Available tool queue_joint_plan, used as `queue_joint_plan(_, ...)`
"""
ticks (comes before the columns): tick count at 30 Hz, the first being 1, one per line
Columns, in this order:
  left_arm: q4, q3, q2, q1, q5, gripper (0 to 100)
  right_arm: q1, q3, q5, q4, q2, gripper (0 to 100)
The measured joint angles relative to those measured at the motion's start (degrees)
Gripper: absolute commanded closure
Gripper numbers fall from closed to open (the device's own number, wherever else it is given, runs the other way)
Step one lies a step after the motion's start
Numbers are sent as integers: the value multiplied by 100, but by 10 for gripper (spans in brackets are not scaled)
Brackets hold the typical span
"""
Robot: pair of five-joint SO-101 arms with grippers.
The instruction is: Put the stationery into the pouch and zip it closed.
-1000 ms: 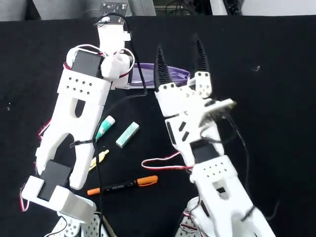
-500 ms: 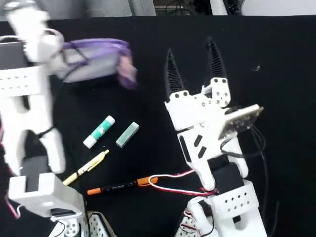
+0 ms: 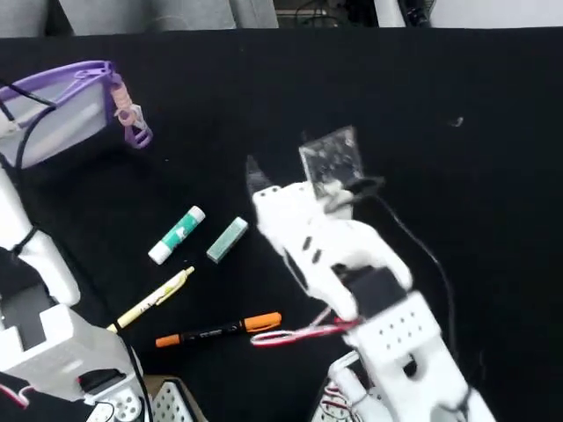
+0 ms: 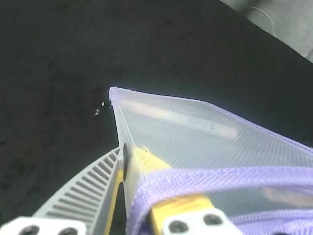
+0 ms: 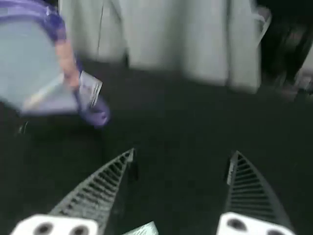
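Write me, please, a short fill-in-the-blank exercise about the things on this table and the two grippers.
The left gripper is shut on the pouch, whose edging is ______.
The right gripper has its jaws ______.
The marker lying on the table is black and ______.
The pen near it is ______.
Missing words: purple; open; orange; yellow.

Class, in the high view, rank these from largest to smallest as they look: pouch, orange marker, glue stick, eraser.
1. pouch (held up, likely nearer the camera)
2. orange marker
3. glue stick
4. eraser
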Motion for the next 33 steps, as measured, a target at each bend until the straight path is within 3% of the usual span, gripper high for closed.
queue_joint_plan(10, -870, 809, 53, -211, 0, 971, -229, -2444, -1855, 1495, 3833, 723)
queue_joint_plan(17, -958, 853, 53, -211, 0, 971, -738, -4158, -3314, 2708, 5996, 723)
queue_joint_plan(24, -958, 853, 53, -211, 0, 971, -1073, -5081, -3736, 3279, 7059, 726)
queue_joint_plan(33, -958, 853, 53, -211, 0, 971, -1055, -5240, -4088, 3349, 7640, 727)
